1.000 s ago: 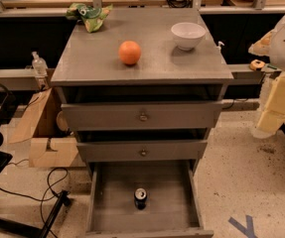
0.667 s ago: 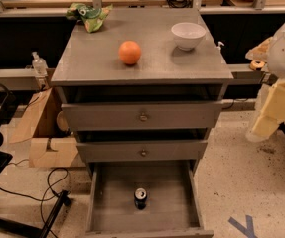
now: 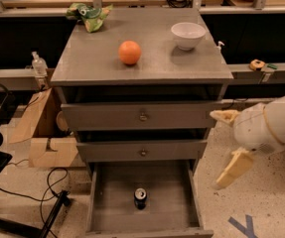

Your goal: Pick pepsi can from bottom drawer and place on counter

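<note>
The pepsi can [image 3: 140, 198] stands upright on the floor of the open bottom drawer [image 3: 181, 207], near its middle front. The counter [image 3: 97, 58] is the grey cabinet top above it. My gripper [image 3: 231, 143] hangs off the right side of the cabinet, level with the two upper drawers, to the right of the can and higher than it. Its cream fingers [image 3: 235, 168] are spread apart and hold nothing.
On the counter lie an orange [image 3: 130, 52], a white bowl [image 3: 187, 34] and a green bag [image 3: 90, 15]. A cardboard box [image 3: 45, 135] and cables [image 3: 42, 192] are on the floor to the left. Blue tape [image 3: 244, 227] marks the floor at the right.
My gripper and arm have come down and to the left, from beside the counter's right edge to beside the drawers. The can has not moved.
</note>
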